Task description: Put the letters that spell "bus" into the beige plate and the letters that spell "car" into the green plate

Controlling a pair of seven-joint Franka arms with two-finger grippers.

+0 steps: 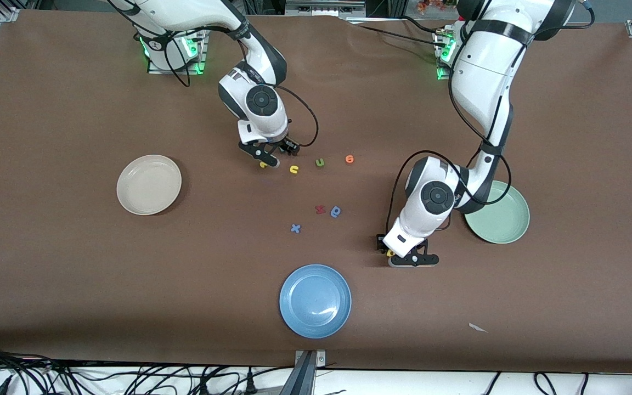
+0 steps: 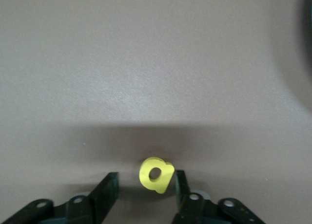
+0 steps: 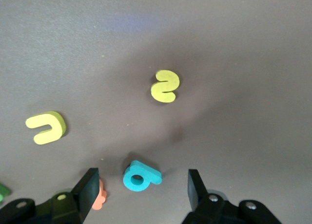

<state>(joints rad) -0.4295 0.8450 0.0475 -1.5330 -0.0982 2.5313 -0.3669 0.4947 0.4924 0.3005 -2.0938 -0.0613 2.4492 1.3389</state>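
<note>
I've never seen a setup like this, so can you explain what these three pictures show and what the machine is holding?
Two white robot arms work at a brown table. One picture looks down from across the table; the other two come from wrist cameras. Foam letters lie between a beige plate, a green plate and a blue plate. The left gripper straddles a yellow a, open. The right gripper hangs open over a teal b, near a yellow s and a yellow c.
</note>
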